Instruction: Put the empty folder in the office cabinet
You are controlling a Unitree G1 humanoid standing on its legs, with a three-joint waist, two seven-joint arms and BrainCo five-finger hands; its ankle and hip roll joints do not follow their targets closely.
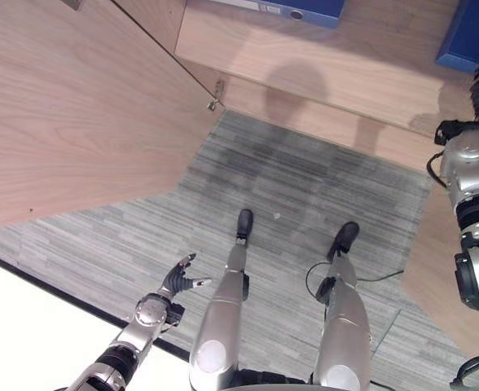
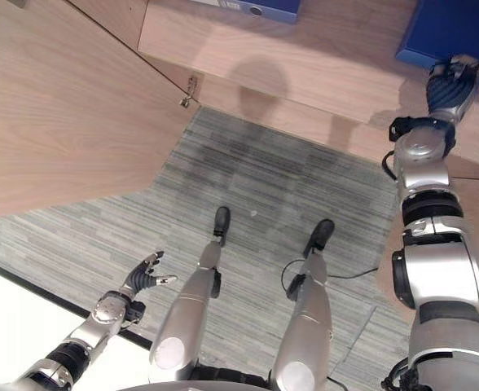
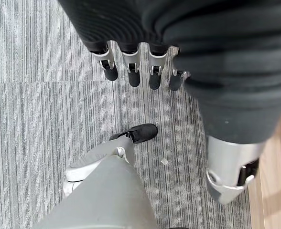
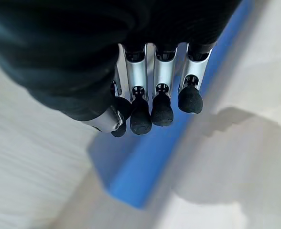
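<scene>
My right hand [image 2: 450,85] is raised at the upper right of the right eye view, reaching to the blue folder [image 2: 455,31] that lies flat on the cabinet shelf [image 2: 337,61] in the top right corner. From the right wrist view the fingers [image 4: 162,107] hang in a row, curled closed, just above the folder's near edge [image 4: 145,167]. I see them gripping nothing; whether the tips touch the blue cover I cannot tell.

The folder sits on the pale wood shelf, its corner and long edge showing in the right wrist view with shelf surface on both sides of it.

A second blue folder [image 1: 292,8], spine outward with a round finger hole, lies at the top centre of the left eye view, further along the same shelf and well apart from the first.

The cabinet door [image 1: 68,106] stands open across the upper left of the frame, with a small metal latch [image 1: 216,95] at its corner.

My left hand [image 1: 178,281] hangs low at the lower left, over the grey striped carpet [image 1: 305,179]. Its fingers [image 3: 131,71] are straight and loosely spread, holding nothing.

A white surface [image 1: 28,334] fills the bottom left corner beside the carpet.
</scene>
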